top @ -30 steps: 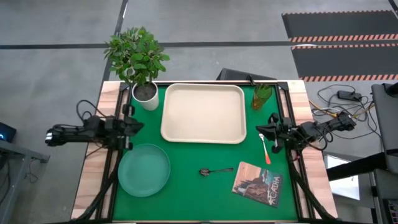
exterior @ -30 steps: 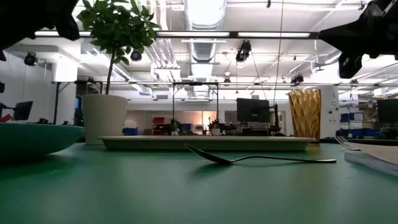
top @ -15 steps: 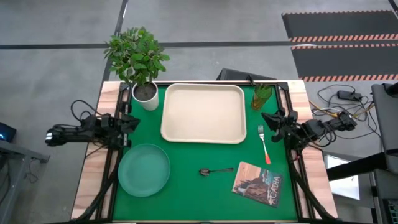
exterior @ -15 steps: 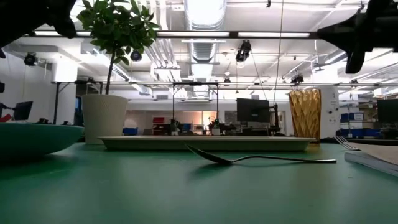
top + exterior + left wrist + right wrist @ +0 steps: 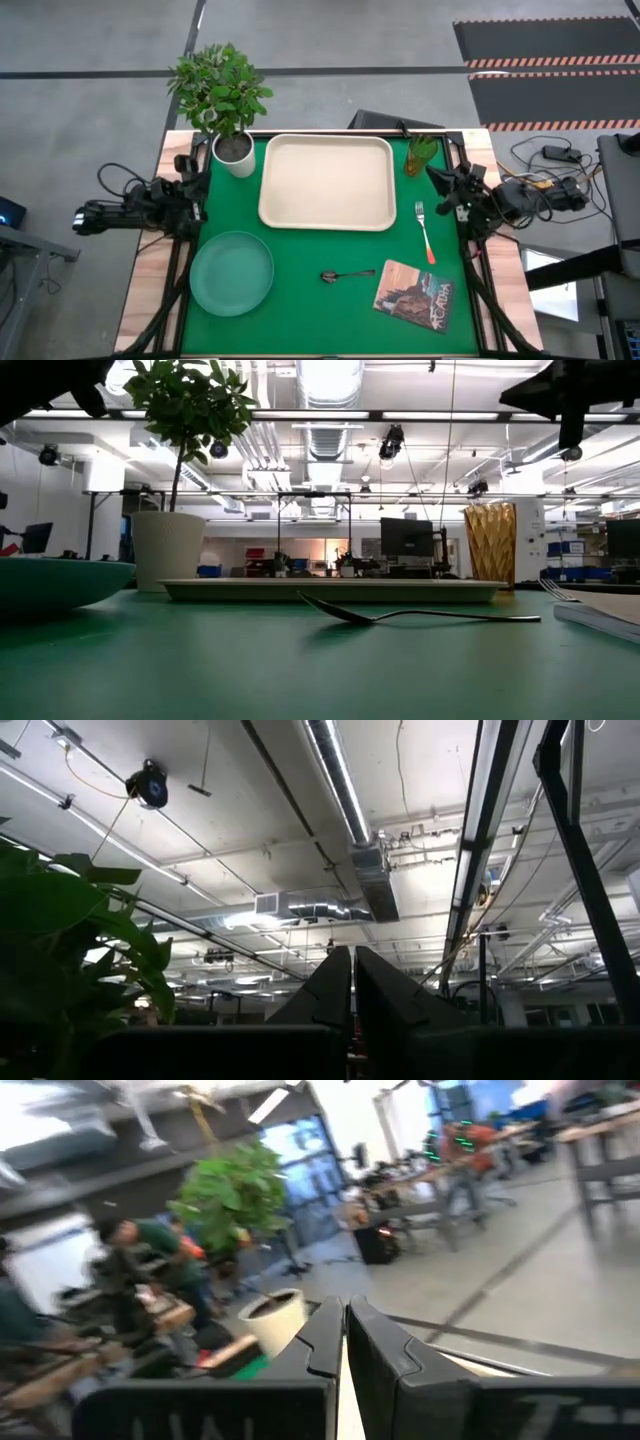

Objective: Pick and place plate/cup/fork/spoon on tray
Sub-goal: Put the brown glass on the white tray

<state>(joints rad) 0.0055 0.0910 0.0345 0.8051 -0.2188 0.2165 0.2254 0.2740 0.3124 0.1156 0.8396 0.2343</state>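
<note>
The right gripper [image 5: 437,178] hangs over the tabletop's [image 5: 310,300] right edge, its fingers pressed together and empty. The fork [image 5: 425,232] lies just beside it, toward the near edge, long axis running front to back, silver tines pointing at the gripper, orange-red handle away. This arm is far nearer than the left gripper [image 5: 185,172], which waits, also closed, at the left edge. The cream tray [image 5: 327,181] sits empty between them.

Bright overhead ceiling lights; right wrist view motion-blurred; soft shadows.
</note>
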